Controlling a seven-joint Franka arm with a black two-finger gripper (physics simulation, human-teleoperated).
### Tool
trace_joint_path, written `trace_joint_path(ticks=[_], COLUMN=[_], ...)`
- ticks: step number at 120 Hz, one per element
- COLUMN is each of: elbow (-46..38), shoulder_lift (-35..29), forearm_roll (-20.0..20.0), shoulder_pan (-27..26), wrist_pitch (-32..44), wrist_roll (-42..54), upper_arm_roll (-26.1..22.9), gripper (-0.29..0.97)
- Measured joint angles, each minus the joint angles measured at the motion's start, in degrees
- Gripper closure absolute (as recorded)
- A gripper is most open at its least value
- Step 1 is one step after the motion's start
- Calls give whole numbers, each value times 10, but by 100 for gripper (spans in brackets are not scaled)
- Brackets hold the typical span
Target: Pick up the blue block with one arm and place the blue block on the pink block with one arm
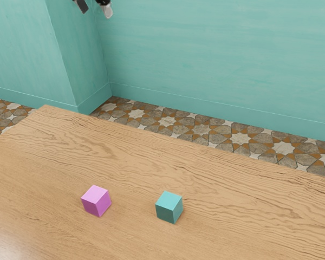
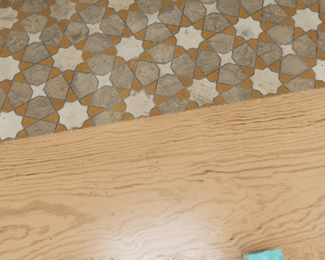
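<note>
Gripper [image 1: 93,6] is hanging high above the light wooden counter [image 1: 233,179], and I cannot tell its opening. I'm aiming to descend squarely over the small blue-green cube [image 1: 169,206], sitting near the small pink cube [image 1: 96,200].

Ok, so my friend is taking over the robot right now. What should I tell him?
Hand: high up above the table, open, holding nothing.
Blue block: sitting on the table, at the exterior view's right of the pink block, with a gap between them. A corner of it also peeks into the wrist view.
Done: nothing yet. The blue block is not picked up.
Left: bring the hand down over the blue block, grab it, lift it, and set it on top of the pink block.
</note>
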Motion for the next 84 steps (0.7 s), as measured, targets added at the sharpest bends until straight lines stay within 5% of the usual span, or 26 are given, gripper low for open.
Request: trace_joint_path(ticks=[20,84], elbow=[-105,-470], shoulder_lift=[114,111], forearm_roll=[-10,-38], shoulder_pan=[-12,-27], wrist_pitch=[66,401], wrist_roll=[-12,-109], upper_arm_roll=[-30,-83], gripper=[2,2])
